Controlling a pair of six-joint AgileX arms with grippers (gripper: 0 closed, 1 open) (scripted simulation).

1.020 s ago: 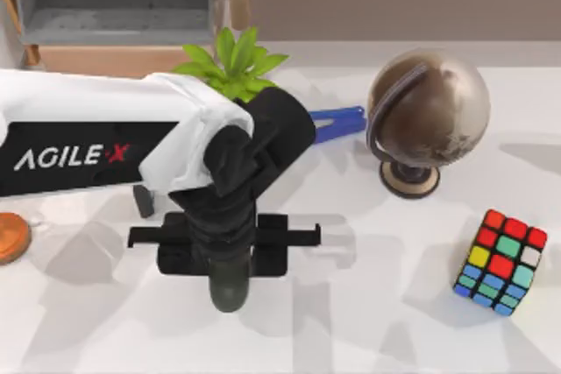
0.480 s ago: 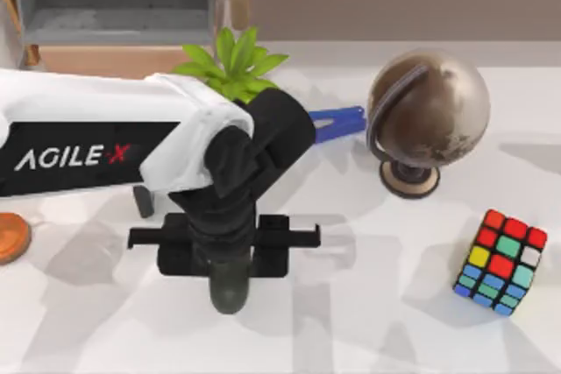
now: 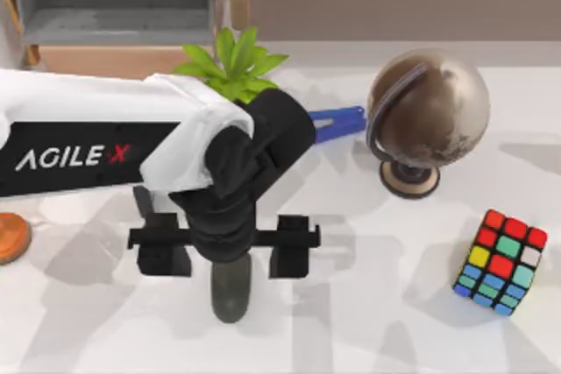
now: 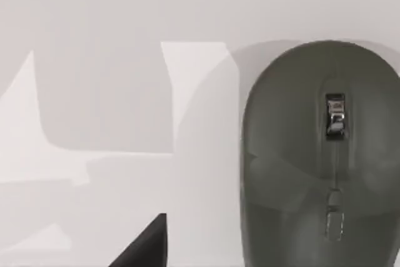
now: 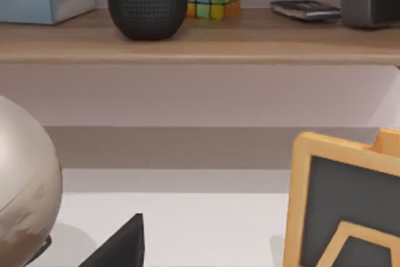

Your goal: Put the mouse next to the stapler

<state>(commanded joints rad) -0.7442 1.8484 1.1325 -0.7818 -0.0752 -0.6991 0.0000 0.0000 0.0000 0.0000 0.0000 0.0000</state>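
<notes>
The white tabletop (image 3: 394, 321) carries everything here, and the globe (image 3: 427, 109) serves as the landmark. The left arm (image 3: 88, 142), white with AgileX lettering, reaches in from the globe's left and bends down over the table's middle. The globe itself is a brown-grey ball on a round dark stand. A green plant (image 3: 232, 60) stands to the globe's left, behind the arm's black wrist. A colourful puzzle cube (image 3: 500, 262) sits in front of the globe, to its right. The left gripper (image 3: 226, 247) hangs well to the globe's left and nearer the front edge, its fingers (image 3: 293, 247) spread wide apart with nothing clasped between them. The mouse (image 3: 230, 288) lies flat on the table directly under that gripper, its rounded end poking out toward the front; the left wrist view shows it (image 4: 322, 154) close up, scroll wheel on top, resting free. The stapler (image 3: 337, 120), bright blue, lies just left of the globe, partly covered by the wrist, with the mouse well apart from it.
</notes>
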